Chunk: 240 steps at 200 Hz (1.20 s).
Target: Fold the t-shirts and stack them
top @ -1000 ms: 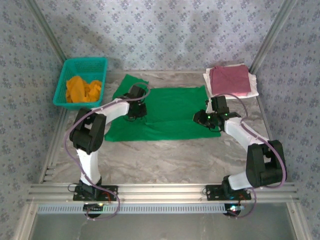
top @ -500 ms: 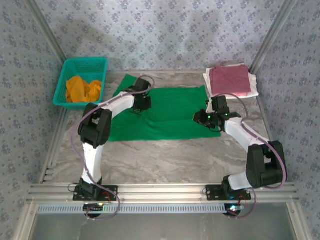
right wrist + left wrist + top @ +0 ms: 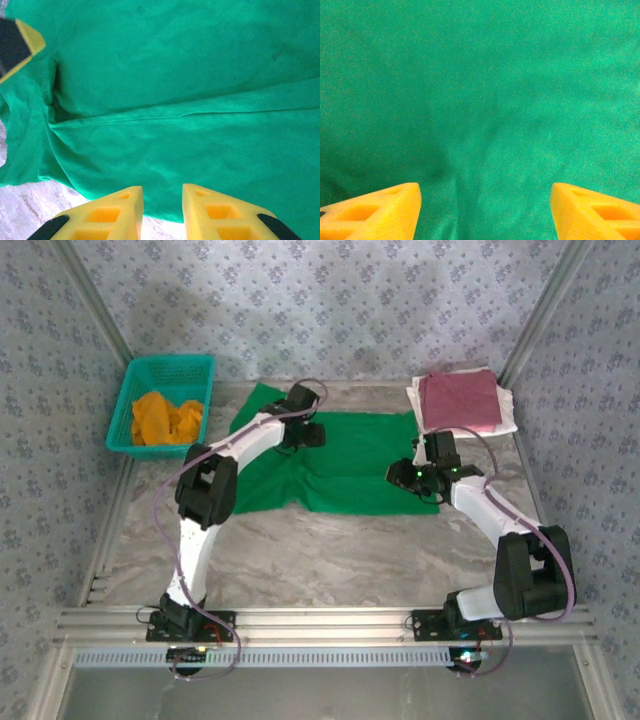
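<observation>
A bright green t-shirt point(image 3: 360, 465) lies spread on the table, its left part pushed inward into wrinkles. My left gripper point(image 3: 312, 435) hovers over the shirt's far middle. In the left wrist view it point(image 3: 485, 212) is open, its yellow fingers wide apart above smooth green cloth point(image 3: 480, 90). My right gripper point(image 3: 400, 477) is at the shirt's near right edge. Its fingers point(image 3: 162, 202) stand a narrow gap apart over the hem point(image 3: 175, 150), with nothing pinched between them. A folded maroon-pink t-shirt point(image 3: 458, 400) rests on a folded white one point(image 3: 414, 405) at the far right.
A teal mesh basket point(image 3: 140, 375) at the far left holds a crumpled orange t-shirt point(image 3: 165, 418). Bare marble table point(image 3: 330, 560) stretches in front of the green shirt. Metal frame posts and patterned walls close in the sides and back.
My left arm swung right and farther out, dragging the shirt's left part inward, then opened and let the cloth go. The right arm has barely moved.
</observation>
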### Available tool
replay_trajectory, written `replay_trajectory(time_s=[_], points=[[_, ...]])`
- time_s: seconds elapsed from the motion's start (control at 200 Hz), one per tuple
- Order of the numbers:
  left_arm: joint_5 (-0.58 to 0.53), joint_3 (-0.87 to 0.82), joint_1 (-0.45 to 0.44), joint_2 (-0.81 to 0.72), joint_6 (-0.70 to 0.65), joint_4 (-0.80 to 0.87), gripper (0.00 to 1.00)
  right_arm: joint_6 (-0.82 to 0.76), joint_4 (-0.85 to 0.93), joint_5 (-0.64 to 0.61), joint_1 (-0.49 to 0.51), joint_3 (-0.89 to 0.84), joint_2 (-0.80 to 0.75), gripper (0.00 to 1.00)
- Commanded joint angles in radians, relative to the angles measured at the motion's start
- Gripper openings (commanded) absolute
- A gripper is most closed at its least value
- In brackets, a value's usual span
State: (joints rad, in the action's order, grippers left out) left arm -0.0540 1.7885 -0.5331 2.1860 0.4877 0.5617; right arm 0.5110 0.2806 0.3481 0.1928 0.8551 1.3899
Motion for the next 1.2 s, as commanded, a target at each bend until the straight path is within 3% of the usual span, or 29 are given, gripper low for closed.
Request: replay_trajectory(time_s=[0.0,0.13,0.26,0.35,0.51,0.685,0.914,1.194], points=[[-0.075,-0.191,0.009,-0.246,-0.008,-0.046,0.69,-0.019,0.030,-0.011,-0.008,-0.005,-0.019,0.29],[-0.096,-0.487,0.050,-0.490,0.048,-0.145,0.70,-0.028,0.036,-0.028,-0.023,-0.020,0.003,0.28],[-0.042,-0.715,0.142,-0.629,0.115,-0.165,0.61,0.017,0.012,0.000,-0.077,-0.035,0.041,0.18],[-0.026,-0.827,0.185,-0.680,0.129,-0.187,0.41,0.032,0.004,-0.006,-0.100,-0.035,0.071,0.00],[0.123,-0.925,0.240,-0.651,0.137,-0.288,0.00,0.078,-0.010,-0.017,-0.134,-0.036,0.131,0.00],[0.146,-0.959,0.256,-0.580,0.146,-0.315,0.00,0.134,-0.020,-0.009,-0.147,-0.036,0.186,0.00],[0.159,-1.113,0.324,-0.613,0.213,-0.333,0.00,0.196,-0.068,-0.002,-0.211,-0.151,0.180,0.00],[0.152,-1.268,0.366,-0.859,0.277,-0.199,0.00,0.261,-0.074,0.027,-0.269,-0.342,-0.017,0.00]])
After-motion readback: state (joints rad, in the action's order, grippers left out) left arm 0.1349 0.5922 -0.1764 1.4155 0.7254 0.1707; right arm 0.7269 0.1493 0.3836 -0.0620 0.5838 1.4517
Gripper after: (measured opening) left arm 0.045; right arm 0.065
